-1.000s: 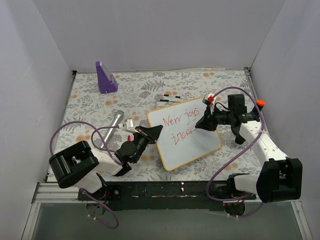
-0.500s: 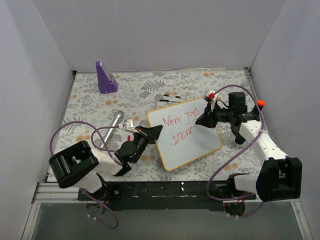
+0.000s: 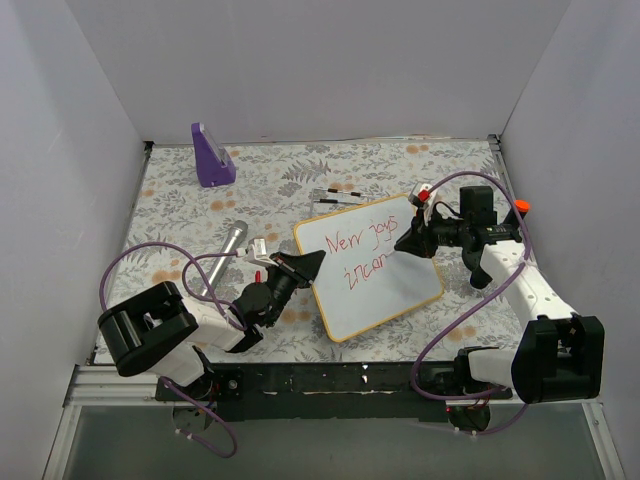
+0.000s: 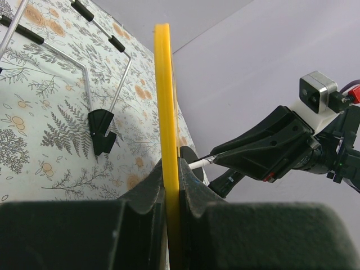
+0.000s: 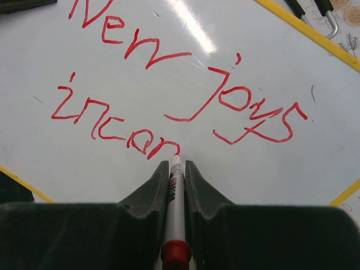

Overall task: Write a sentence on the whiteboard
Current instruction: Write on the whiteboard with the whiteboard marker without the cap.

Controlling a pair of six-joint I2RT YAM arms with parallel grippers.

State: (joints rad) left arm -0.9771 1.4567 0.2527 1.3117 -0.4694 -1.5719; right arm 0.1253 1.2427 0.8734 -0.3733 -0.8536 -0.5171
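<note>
The whiteboard (image 3: 385,285), white with a yellow frame, lies tilted in the middle of the table. My left gripper (image 3: 305,264) is shut on its left edge; the yellow frame (image 4: 165,101) runs upright between the pads in the left wrist view. My right gripper (image 3: 408,244) is shut on a white marker with a red end (image 5: 175,202). The marker's tip touches the board at the end of the red sentence (image 5: 169,95), which reads "New joys" above "incon". In the top view the sentence (image 3: 362,253) sits on the board's upper half.
A purple wedge-shaped stand (image 3: 211,156) is at the back left. A grey metal cylinder (image 3: 230,250) lies left of the board. A thin wire stand with black tips (image 3: 336,194) lies behind the board. White walls close in three sides.
The right gripper has shifted slightly right along the second line with the marker, and the red text there has grown by a stroke. The left arm and board have not moved.
</note>
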